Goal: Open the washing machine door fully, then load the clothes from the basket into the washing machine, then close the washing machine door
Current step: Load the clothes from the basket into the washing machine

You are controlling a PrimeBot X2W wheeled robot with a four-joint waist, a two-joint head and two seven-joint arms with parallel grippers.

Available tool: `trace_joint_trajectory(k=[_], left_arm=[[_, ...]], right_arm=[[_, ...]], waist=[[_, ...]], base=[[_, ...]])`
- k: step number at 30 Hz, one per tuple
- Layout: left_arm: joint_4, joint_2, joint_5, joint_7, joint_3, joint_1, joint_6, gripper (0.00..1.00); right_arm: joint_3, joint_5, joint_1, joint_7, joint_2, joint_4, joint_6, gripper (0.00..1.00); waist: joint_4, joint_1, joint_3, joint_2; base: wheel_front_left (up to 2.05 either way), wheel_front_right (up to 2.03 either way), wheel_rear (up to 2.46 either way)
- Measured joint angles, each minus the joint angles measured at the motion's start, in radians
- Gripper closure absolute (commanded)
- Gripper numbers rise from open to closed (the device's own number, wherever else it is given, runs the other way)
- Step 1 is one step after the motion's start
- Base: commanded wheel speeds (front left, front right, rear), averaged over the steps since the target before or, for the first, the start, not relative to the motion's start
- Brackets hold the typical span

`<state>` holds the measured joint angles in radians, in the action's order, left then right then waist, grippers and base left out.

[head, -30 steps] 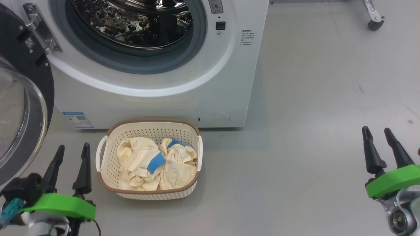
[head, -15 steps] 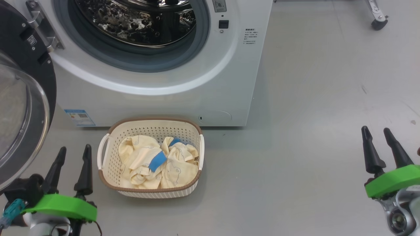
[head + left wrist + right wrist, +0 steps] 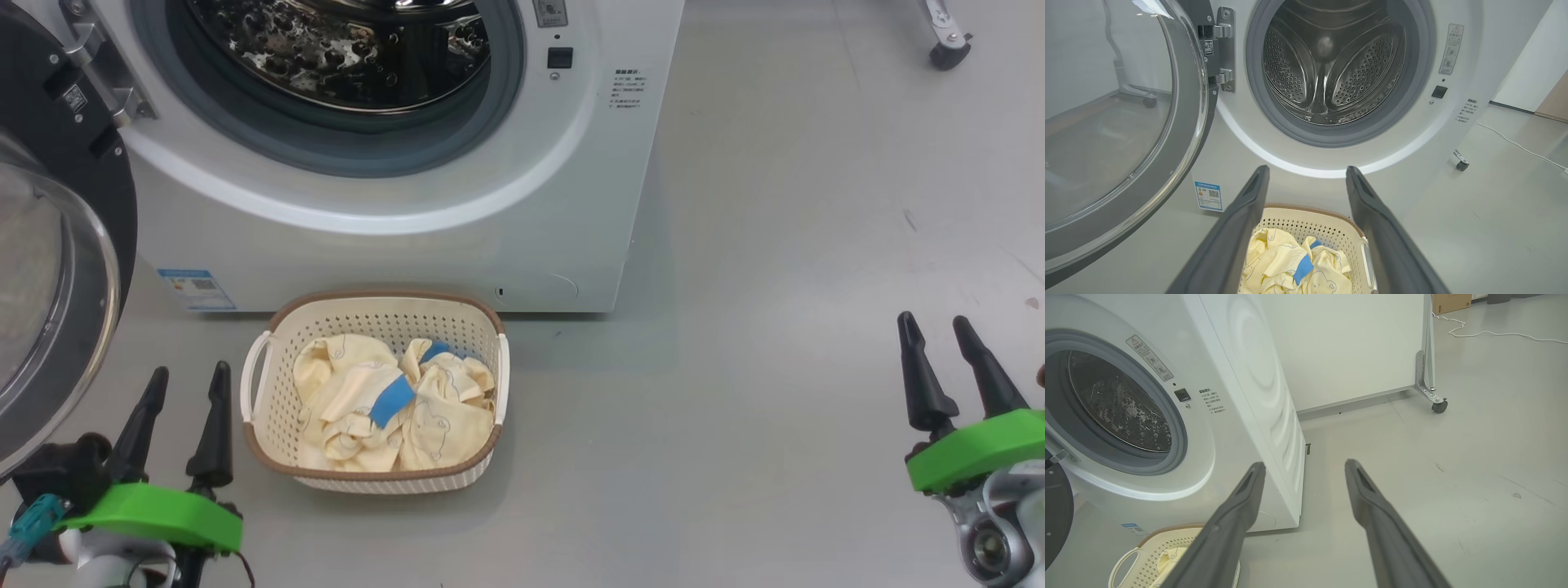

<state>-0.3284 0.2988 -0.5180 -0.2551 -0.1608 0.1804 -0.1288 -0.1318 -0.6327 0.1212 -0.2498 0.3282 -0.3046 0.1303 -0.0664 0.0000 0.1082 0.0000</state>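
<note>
Floor (image 3: 775, 286), pale grey, bears the washing machine (image 3: 408, 253) and the basket (image 3: 384, 296). Left gripper (image 3: 190, 369) and right gripper (image 3: 932, 318) gape empty, unmoved; head view shifted slightly.

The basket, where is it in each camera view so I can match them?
Head view: basket lower centre-left, before the washing machine.
Left wrist view: basket at bottom centre, between the left gripper's fingers.
Right wrist view: basket at bottom left corner, cut by the edge.
Shared landmark: the blue sticker, up-left of the basket in each.
</note>
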Motion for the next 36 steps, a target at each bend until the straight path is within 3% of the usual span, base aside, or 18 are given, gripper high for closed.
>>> trace_joint_trajectory(k=[18, 36], left_arm=[[-0.001, -0.003, 0.000, 0.000, 0.022, 0.018, 0.000, 0.00], [-0.031, -0.032, 0.008, 0.000, 0.027, 0.022, 0.000, 0.00]], right_arm=[[-0.001, 0.000, 0.002, 0.000, -0.003, 0.004, 0.000, 0.00], [-0.002, 0.001, 0.007, 0.000, -0.005, 0.010, 0.000, 0.00]], waist=[[0.000, 0.0000, 0.011, 0.0000], [0.007, 0.0000, 0.037, 0.0000]], base=[[1.31, -1.30, -0.01], [0.12, -0.12, 0.00]])
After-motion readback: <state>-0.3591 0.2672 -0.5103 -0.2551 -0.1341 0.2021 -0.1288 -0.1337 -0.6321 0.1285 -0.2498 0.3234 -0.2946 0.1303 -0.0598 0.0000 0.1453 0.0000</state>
